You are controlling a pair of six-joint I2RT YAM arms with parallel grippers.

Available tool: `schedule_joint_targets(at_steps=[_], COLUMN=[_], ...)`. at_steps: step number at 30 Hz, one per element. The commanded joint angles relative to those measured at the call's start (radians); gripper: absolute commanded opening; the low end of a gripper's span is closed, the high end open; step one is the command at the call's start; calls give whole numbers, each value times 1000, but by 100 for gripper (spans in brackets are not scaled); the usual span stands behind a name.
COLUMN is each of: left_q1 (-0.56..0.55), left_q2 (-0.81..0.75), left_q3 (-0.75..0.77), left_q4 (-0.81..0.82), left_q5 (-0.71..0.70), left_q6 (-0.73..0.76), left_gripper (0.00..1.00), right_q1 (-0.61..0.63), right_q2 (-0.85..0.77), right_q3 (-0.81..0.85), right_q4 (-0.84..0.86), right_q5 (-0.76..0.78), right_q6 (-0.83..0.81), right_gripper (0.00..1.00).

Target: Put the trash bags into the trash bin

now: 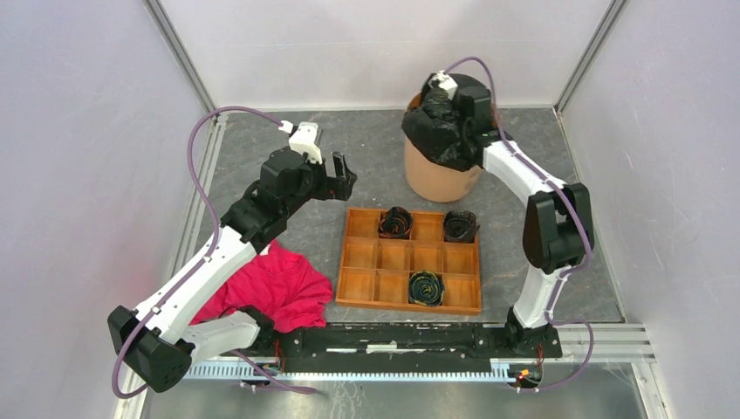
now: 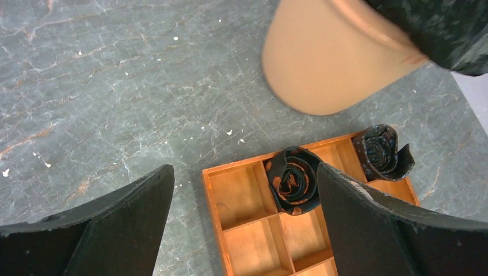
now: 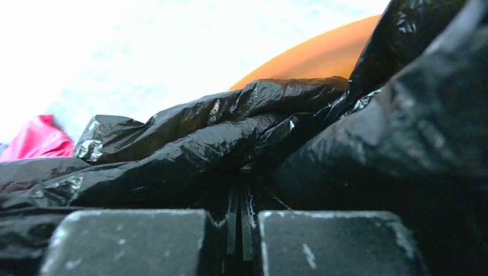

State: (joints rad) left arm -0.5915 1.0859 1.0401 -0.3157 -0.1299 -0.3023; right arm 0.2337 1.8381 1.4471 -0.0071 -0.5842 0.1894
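Observation:
The black trash bag [image 1: 443, 129] lies bunched over the top and front rim of the terracotta trash bin [image 1: 436, 182] at the back of the table. My right gripper [image 1: 439, 103] is down on the bag at the bin's mouth. In the right wrist view its jaws [image 3: 240, 192] are closed together with wrinkled bag film [image 3: 190, 149] gathered at their tips, and the bin's rim [image 3: 316, 57] shows behind. My left gripper [image 1: 343, 175] is open and empty, left of the bin. In the left wrist view [image 2: 244, 178] it hovers above the tray's corner, with the bin [image 2: 328, 63] ahead.
A wooden compartment tray [image 1: 359, 262] lies in front of the bin and holds three dark rolls [image 1: 395, 223], [image 1: 460, 226], [image 1: 426, 288]. A red-pink cloth [image 1: 275, 288] lies at the near left by the left arm. Walls close in the table on three sides.

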Motion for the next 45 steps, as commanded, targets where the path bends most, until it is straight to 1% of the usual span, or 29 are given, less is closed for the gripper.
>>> schedule_joint_targets(at_steps=[1,3,5,8,9,11,14,17,20,24,26,28,32,36,38,40,43,44,45], left_q1=[-5,-4,-4,-5,-5,-4,-5,-4,-4,-4,-4,-4,-4,-5,-4,-4,-4,-5,-5], left_q2=[-23,-25,-22,-22,-25,-33,-43,-45,-39,-19,-6,3,27,59,85,112,161,185,209], left_q3=[76,91,108,136,144,158,181,214,249,273,273,256,168,88,75,76,67,68,75], left_q4=[-18,-33,-48,-64,-68,-68,-59,-51,-23,69,140,239,526,787,839,842,868,874,877], left_q5=[-23,-18,-11,-1,2,7,3,1,24,84,120,184,294,446,477,473,450,426,367], left_q6=[-32,-46,-61,-86,-93,-107,-115,-118,-116,-115,-132,-151,-164,-76,-12,71,212,249,266], left_gripper=[99,99,98,98,98,98,98,98,98,100,100,100,100,100,100,100,100,100,100], right_q1=[72,91,90,89,89,88,88,87,87,88,87,88,87,82,76,56,7,-11,-24], right_q2=[37,32,16,-10,-21,-45,-82,-101,-140,-240,-264,-273,-290,-319,-309,-294,-281,-280,-282], right_q3=[113,134,171,312,354,421,504,611,686,625,623,639,648,605,612,620,601,589,576], right_q4=[28,11,-90,-322,-372,-426,-445,-440,-398,-203,-138,-100,-48,52,57,64,123,164,199], right_q5=[-47,-50,7,262,331,408,447,423,403,323,284,280,290,233,215,181,101,78,55], right_q6=[39,32,-7,-134,-174,-235,-267,-271,-253,-191,-137,-101,-10,57,84,143,305,362,424], right_gripper=[0,1,0,0,0,1,0,0,0,0,0,0,0,0,0,0,0,0,0])
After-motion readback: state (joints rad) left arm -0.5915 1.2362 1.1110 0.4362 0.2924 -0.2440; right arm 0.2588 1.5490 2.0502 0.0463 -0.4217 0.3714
